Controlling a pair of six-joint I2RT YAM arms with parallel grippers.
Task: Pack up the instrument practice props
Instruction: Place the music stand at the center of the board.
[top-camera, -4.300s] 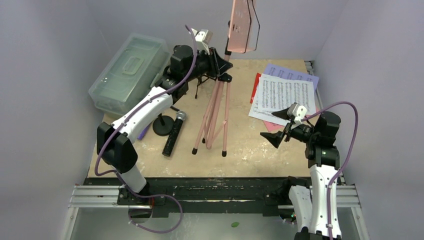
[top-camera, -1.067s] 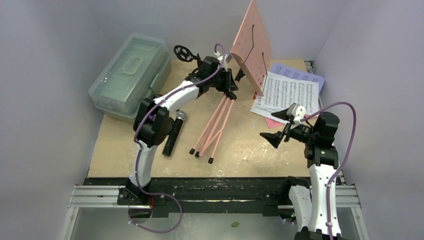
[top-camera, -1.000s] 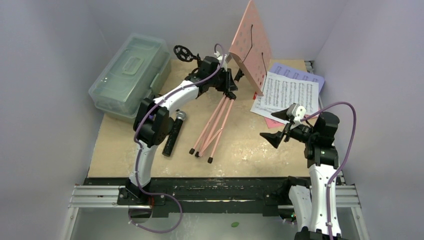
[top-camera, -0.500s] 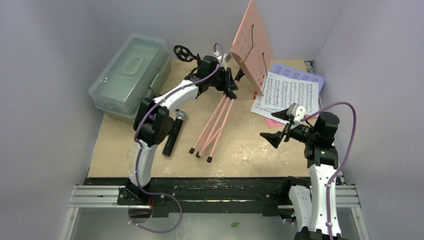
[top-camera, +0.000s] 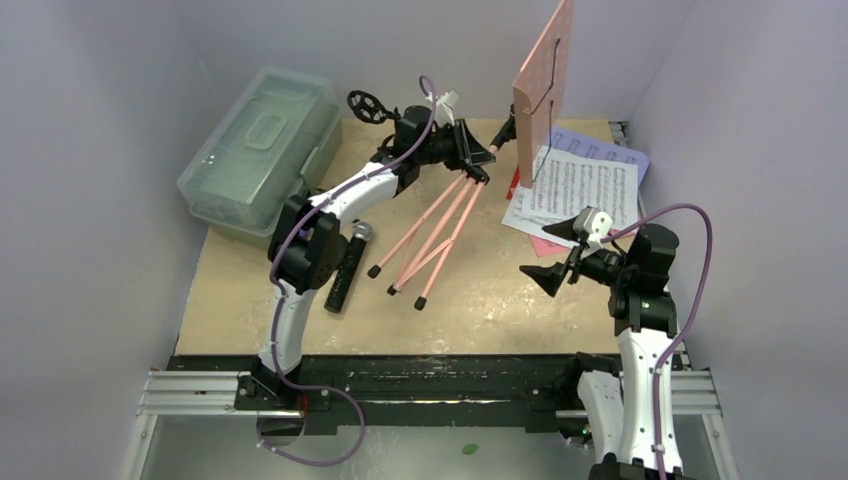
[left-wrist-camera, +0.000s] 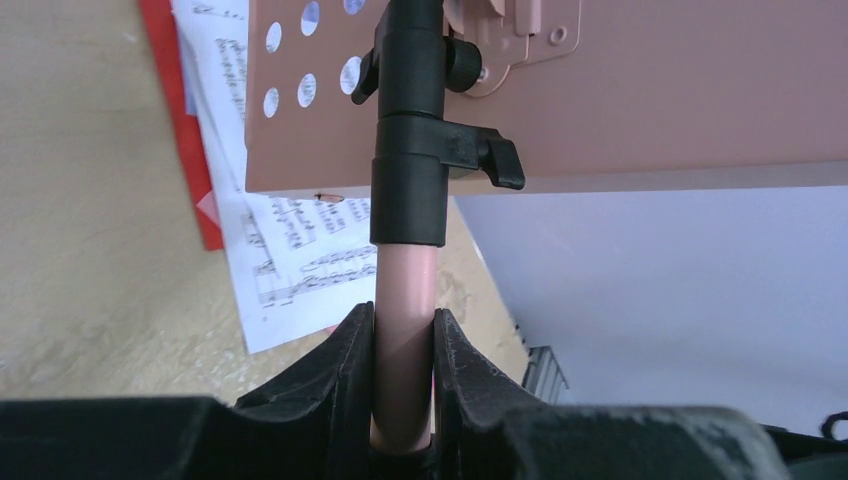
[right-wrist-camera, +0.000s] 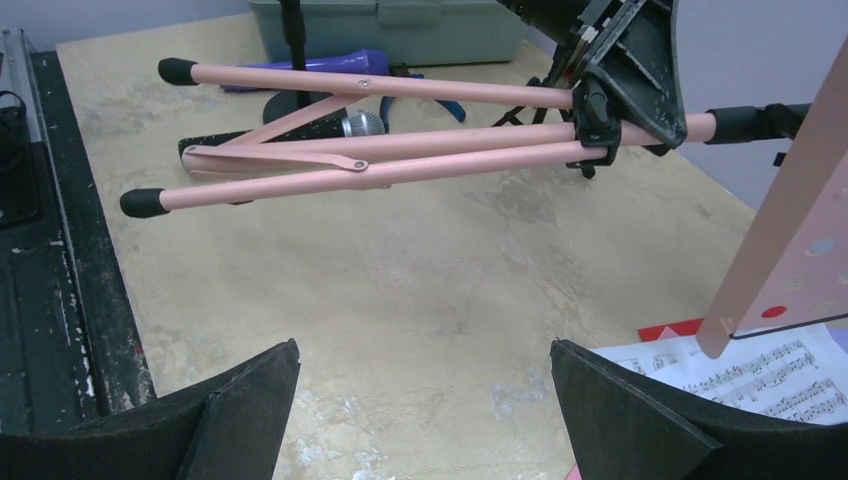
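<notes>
Fingers on the left gripper are pinched tight around the pink pole of the music rack. It's tipped way over above the table, tripod legs pointing back toward the arm bases and the panel up over the sheet-music pages. Right gripper hangs wide open, holding nothing.

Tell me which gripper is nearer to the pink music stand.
Left. The left gripper is clamped on the pink music stand, on its pole just below the black collar. The right gripper hangs open near the sheet music, well apart from the stand.
</notes>
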